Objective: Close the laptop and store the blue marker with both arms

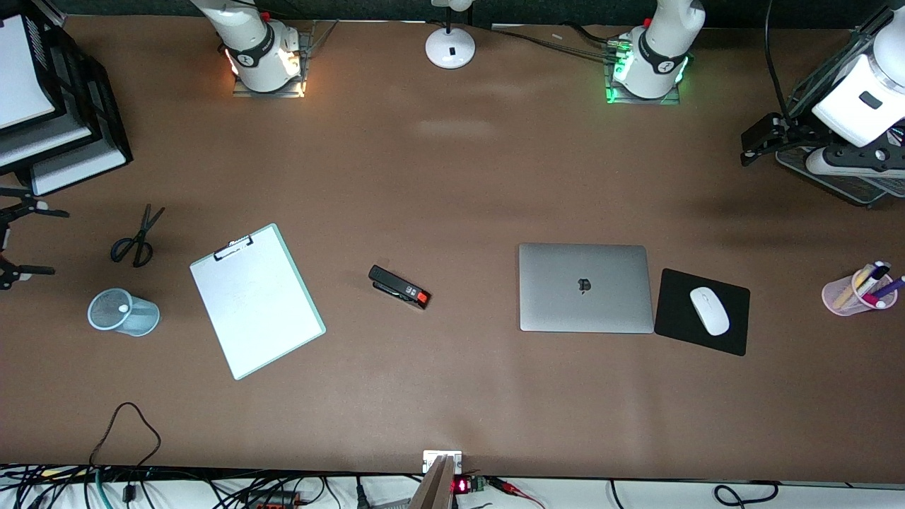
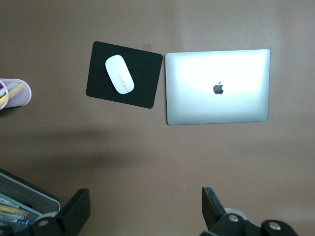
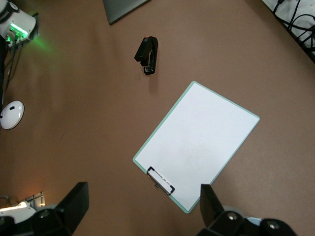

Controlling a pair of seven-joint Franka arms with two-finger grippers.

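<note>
Both my claws are hanging wide open and empty: the left gripper (image 2: 145, 197) over bare table near the laptop (image 1: 585, 288), the right gripper (image 3: 142, 194) over table by the clipboard (image 1: 256, 301). The laptop is lying shut beside the mouse pad (image 1: 735, 318). I am seeing no loose blue marker; it may be standing in the pink cup (image 1: 841, 297). Nothing seems to need gripping, so lifting clear is wisest.

The laptop (image 1: 585, 288) lies shut on the table (image 1: 452, 396), toward the left arm's end. Just beside it sits the mouse pad (image 1: 735, 332), bearing the mouse (image 1: 709, 310); the cup (image 1: 848, 297) stands near that end's edge.
</note>
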